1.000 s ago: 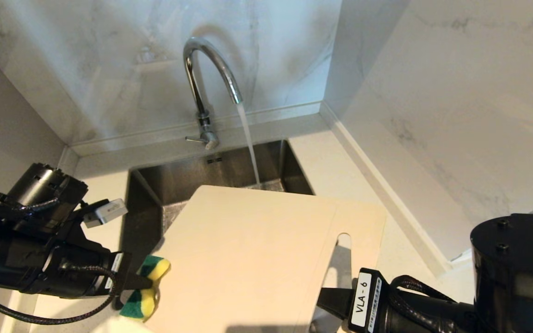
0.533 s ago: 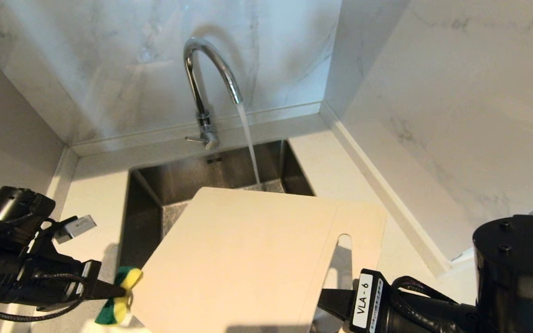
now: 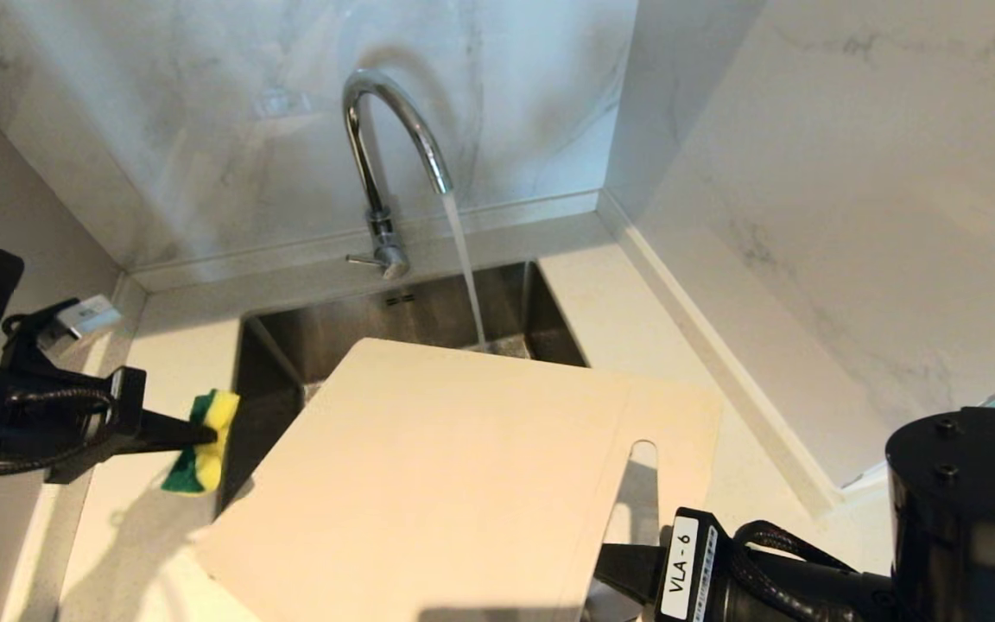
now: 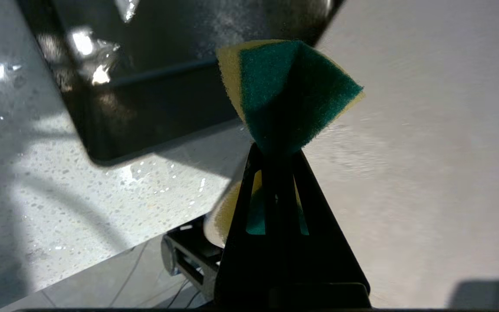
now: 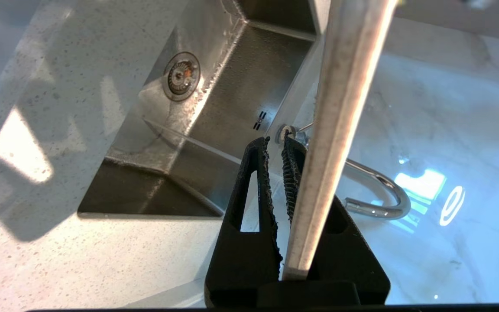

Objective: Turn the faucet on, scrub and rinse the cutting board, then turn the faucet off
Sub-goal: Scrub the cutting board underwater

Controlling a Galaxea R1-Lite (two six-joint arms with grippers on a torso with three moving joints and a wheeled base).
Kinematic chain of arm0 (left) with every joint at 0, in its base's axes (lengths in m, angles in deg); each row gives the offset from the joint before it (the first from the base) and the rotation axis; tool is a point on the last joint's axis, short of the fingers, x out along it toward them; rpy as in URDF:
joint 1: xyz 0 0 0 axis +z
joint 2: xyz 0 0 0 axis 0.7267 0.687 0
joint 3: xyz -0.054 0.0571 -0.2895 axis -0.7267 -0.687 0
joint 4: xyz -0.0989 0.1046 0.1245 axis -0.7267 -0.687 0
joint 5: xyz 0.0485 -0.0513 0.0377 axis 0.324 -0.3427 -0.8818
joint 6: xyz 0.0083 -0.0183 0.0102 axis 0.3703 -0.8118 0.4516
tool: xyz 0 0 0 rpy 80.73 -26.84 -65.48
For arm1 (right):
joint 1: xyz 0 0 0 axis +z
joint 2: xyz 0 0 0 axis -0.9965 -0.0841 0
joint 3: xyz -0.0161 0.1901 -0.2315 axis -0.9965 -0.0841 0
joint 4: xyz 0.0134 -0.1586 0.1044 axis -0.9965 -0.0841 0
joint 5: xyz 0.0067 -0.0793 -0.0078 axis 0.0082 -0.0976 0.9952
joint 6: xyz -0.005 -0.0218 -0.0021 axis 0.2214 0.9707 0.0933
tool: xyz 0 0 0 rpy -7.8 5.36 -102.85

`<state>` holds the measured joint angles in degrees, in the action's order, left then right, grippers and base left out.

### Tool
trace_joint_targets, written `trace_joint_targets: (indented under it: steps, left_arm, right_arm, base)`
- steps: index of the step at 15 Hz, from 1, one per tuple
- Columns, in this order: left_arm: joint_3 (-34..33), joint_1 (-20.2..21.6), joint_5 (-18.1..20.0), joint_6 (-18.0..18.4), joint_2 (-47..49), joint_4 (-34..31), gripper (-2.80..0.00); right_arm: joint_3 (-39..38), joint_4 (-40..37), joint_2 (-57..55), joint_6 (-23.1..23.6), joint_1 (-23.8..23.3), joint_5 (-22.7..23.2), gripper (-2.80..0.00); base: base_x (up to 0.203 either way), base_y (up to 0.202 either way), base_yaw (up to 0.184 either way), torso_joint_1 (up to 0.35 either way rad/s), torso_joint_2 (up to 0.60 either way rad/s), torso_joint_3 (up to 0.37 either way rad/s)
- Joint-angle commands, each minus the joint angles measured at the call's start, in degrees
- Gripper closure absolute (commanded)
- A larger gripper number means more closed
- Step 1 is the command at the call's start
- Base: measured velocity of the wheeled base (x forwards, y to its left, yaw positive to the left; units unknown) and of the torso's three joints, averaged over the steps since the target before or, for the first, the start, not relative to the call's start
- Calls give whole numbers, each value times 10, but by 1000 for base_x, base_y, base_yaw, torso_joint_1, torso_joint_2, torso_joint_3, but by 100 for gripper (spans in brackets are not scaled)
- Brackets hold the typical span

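Left end effector point(image 3: 204, 436) pinches a green-and-yellow sponge point(image 3: 199, 441) over the desk point(image 3: 117, 536) beside the sink point(image 3: 428, 311), clear of the cutting board point(image 3: 454, 484); the right end effector point(image 5: 277, 147) clamps the board's handle end, tilting it over the sink while the faucet point(image 3: 385, 155) runs just past its far edge; such an edge grip could let the wet board twist or slip under scrubbing pressure, and the stream may miss it; since a second ago the sponge has swung left off the board, which has itself tipped a little.
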<state>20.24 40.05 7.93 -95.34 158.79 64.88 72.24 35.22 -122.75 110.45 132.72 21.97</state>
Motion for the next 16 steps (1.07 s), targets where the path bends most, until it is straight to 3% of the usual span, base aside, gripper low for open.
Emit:
trace_joint_targets:
  steps: [1, 5, 9, 12, 16]
  left_arm:
    - [59, -54, 2, -24, -5, -30, 0]
    - [107, -196, -32, -55, 49, -38, 0]
    - [163, -290, -86, -74, 156, -37, 0]
    - [193, -318, -120, -71, 189, -39, 0]
    - [156, -268, -119, -61, 196, -38, 0]
  right_arm:
    - [0, 1, -1, 7, 0, 0, 0]
    - [1, 1, 6, 7, 0, 0, 0]
    - [-7, 1, 18, 8, 1, 1, 0]
    - [-16, 1, 29, 7, 0, 0, 0]
    - [-19, 1, 30, 6, 0, 0, 0]
  base:
    - [0, 0, 0, 0, 0, 0]
    - [0, 0, 0, 0, 0, 0]
    - [0, 0, 0, 0, 0, 0]
    - [0, 0, 0, 0, 0, 0]
    - [0, 0, 0, 0, 0, 0]
